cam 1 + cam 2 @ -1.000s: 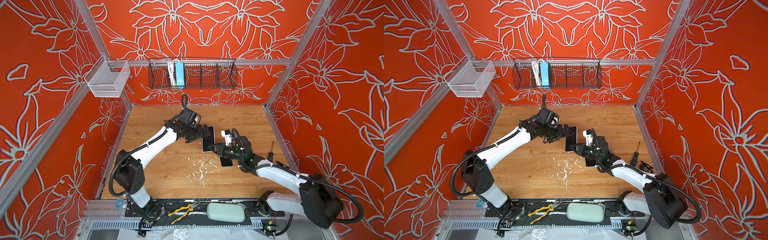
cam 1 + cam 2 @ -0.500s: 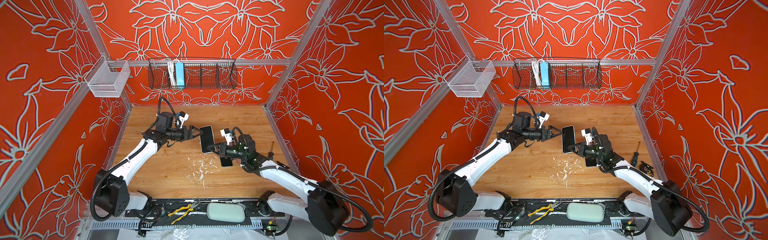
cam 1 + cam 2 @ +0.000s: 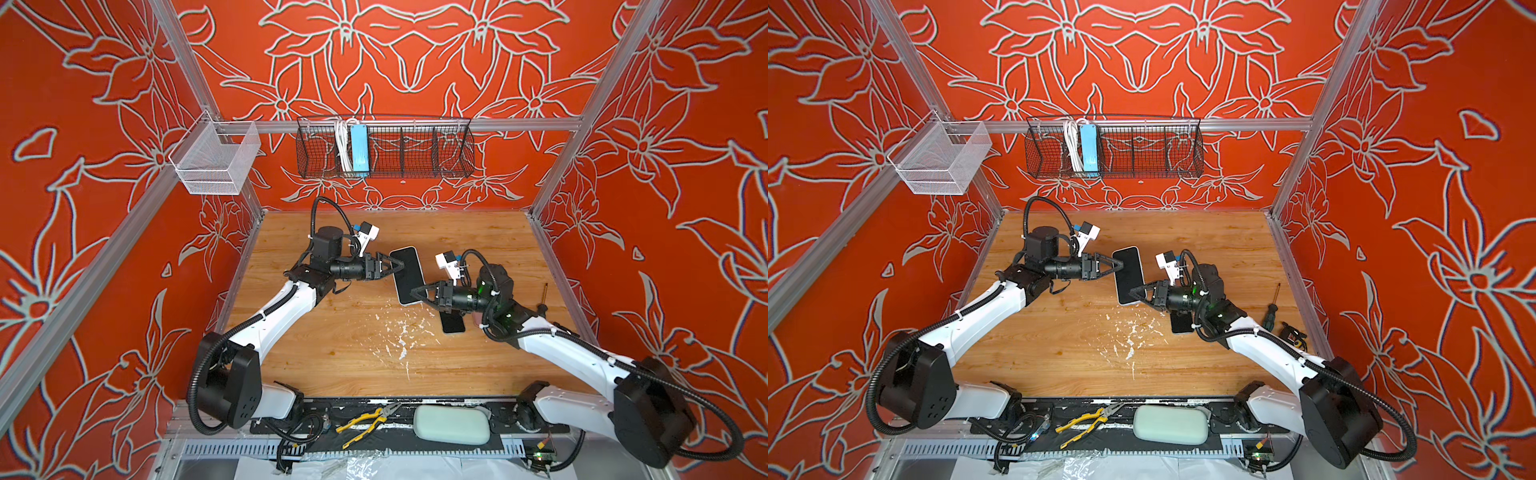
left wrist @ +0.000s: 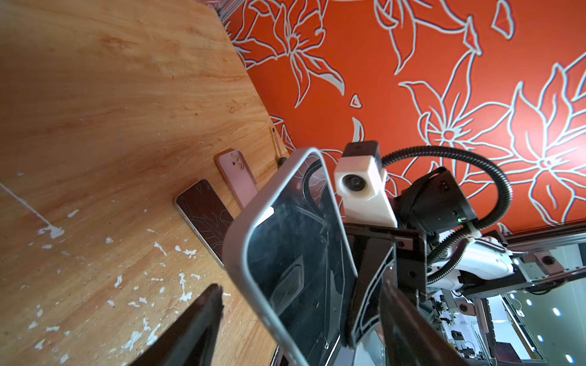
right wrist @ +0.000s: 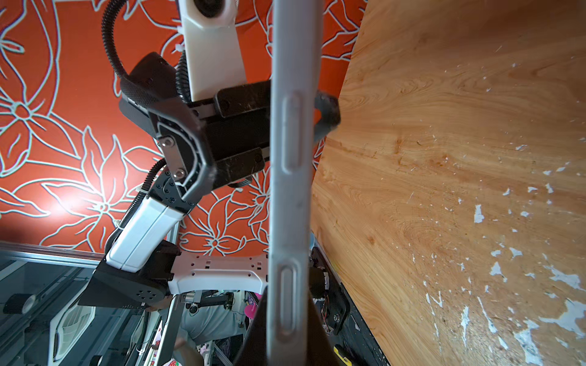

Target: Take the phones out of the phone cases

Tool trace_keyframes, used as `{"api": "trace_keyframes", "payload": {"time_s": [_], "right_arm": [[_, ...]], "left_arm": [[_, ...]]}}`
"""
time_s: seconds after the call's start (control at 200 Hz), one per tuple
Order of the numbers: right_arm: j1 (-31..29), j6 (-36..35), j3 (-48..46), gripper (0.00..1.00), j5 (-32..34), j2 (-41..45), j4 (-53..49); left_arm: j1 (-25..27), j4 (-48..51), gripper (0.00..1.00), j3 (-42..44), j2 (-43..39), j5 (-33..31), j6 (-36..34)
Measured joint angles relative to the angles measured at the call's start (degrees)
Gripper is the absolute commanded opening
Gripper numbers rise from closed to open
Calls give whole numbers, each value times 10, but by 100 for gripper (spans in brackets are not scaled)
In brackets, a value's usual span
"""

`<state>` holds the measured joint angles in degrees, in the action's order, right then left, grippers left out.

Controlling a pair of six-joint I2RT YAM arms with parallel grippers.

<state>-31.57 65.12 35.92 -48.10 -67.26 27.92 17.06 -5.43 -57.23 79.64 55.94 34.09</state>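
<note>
Phone (image 3: 409,276), black-screened, in pale grey rubbery case (image 4: 234,256): held mid-scene, clear of the scuffed, paint-flecked wooden desk (image 3: 332,357), likely to leave its rim reachable. Pinched tight at near end by right claw (image 3: 419,293); straddled at left edge by left claw (image 3: 394,266), jaws spread, apparently not gripping. Walled by red floral panels (image 3: 415,62).

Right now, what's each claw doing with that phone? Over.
Right claw shut on the cased phone, held above the table. Left claw open, astride its side. Nothing blocking; a spare phone lies flat below.
</note>
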Motion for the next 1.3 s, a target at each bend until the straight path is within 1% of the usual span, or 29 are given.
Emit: {"api": "trace_keyframes", "payload": {"time_s": [0.185, 0.325, 0.4, 0.555, 0.696, 0.986, 1.136, 1.301], "right_arm": [[0, 3, 0, 1, -5, 0, 3], [0, 8, 0, 1, -7, 0, 9], [0, 10, 0, 1, -7, 0, 13], [0, 13, 0, 1, -7, 0, 19], [0, 14, 0, 1, -7, 0, 26], [0, 16, 0, 1, -8, 0, 28], [0, 16, 0, 1, -8, 0, 30], [0, 16, 0, 1, -9, 0, 35]], "left_arm": [[-6, -77, 73, 19, 1, 26, 39], [-6, -137, 72, 34, 17, 40, 77], [-6, -178, 65, 42, 31, 48, 106], [-6, -243, 57, 56, 51, 55, 157], [-6, -270, 50, 57, 51, 57, 178], [-6, -288, 43, 57, 51, 54, 199], [-6, -291, 36, 57, 51, 52, 209], [-6, -292, 31, 57, 51, 45, 213]]}}
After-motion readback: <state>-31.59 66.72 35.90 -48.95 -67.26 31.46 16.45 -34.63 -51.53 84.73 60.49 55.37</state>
